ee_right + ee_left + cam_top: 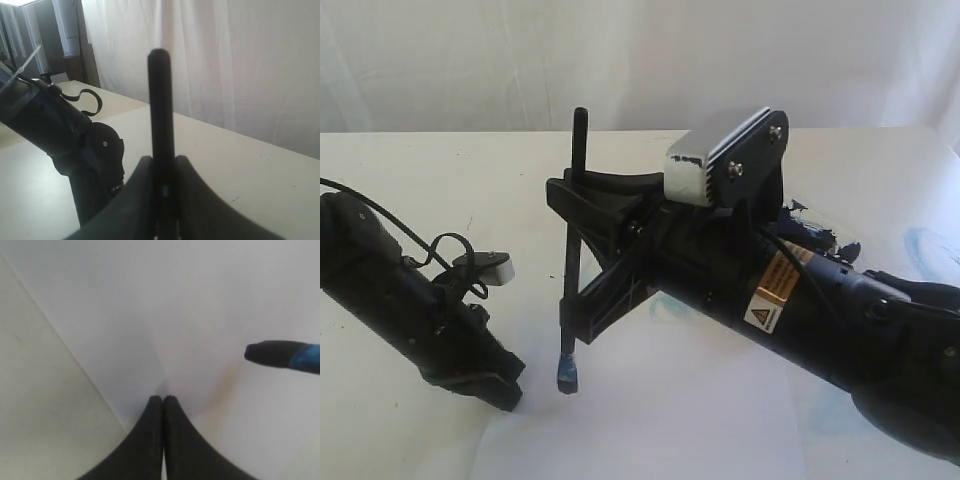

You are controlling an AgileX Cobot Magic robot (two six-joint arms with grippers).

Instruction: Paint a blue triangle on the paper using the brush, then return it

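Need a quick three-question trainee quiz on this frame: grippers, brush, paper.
1. Fill in: the left gripper has its fingertips over the ____.
2. True or false: the left gripper's jaws stand wide open.
3. The right gripper holds the brush: A) lying flat, B) upright, blue bristles down, C) upright, bristles up.
Key: 1 paper; 2 false, they are shut; 3 B.
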